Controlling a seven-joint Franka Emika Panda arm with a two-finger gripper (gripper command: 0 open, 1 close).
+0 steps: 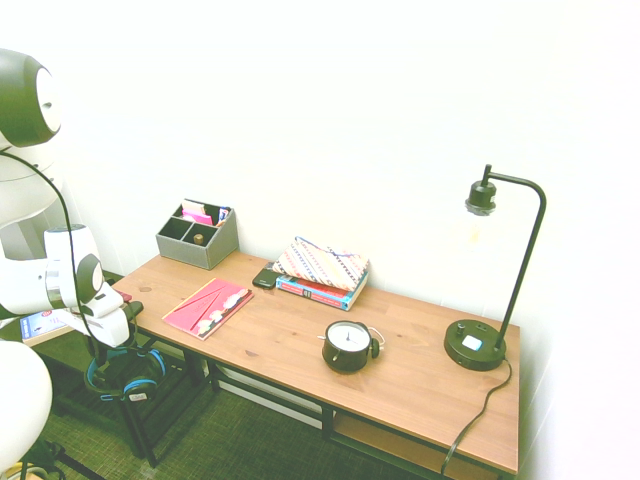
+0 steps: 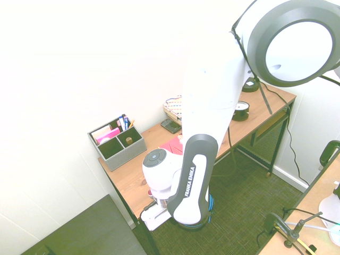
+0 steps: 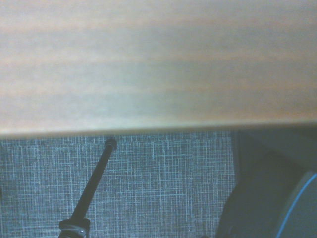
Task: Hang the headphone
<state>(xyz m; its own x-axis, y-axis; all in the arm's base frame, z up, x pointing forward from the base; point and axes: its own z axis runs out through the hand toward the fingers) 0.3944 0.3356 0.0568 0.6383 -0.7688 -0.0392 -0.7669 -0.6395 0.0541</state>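
First outside view: headphone (image 1: 128, 374) down beside surface (image 1: 262, 335) end, below pincer (image 1: 110, 325); can't tell how open, or if holding.
Second: arm (image 2: 197, 175) hides most of headphone.
Wrist: blue line (image 3: 295, 203), surface edge close up.
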